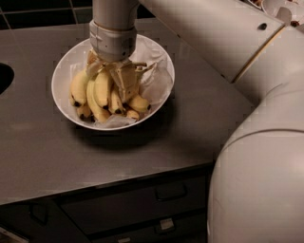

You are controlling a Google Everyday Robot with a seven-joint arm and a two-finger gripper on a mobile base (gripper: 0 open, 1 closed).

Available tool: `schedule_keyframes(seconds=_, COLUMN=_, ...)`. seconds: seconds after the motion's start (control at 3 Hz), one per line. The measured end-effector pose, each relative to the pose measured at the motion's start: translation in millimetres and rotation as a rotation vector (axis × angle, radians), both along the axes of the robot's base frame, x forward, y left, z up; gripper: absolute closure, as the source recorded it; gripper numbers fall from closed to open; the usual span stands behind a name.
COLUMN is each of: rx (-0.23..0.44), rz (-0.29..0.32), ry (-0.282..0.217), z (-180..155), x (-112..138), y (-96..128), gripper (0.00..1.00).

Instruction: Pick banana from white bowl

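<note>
The banana (97,92) is a bunch of yellow bananas with dark tips, lying in the white bowl (61,76), which is lined with crinkled white paper (159,80). The bowl stands on a dark grey counter. My gripper (122,78) comes straight down into the bowl from above. Its beige fingers are closing around the bunch's stem end at the top of the bananas. The bunch still rests in the bowl. The wrist hides the stem itself.
The grey counter (199,123) runs to a front edge with drawers (171,192) below. A dark round opening (4,78) is at the left edge. My arm's white body (266,180) fills the right side. Another white dish (285,9) shows at top right.
</note>
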State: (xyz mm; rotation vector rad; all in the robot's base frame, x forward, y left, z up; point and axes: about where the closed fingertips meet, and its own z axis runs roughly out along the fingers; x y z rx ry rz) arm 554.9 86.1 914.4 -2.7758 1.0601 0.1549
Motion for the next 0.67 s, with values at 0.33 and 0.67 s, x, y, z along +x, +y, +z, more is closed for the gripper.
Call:
schedule_keyframes(seconds=0.33, rx=0.000, rz=0.000, ry=0.000, z=-0.1, x=0.0, y=0.0, gripper=0.86)
schedule_keyframes(seconds=0.67, rx=0.020, rz=-0.039, ry=-0.057, z=11.1, x=-3.7, y=0.8, gripper=1.00)
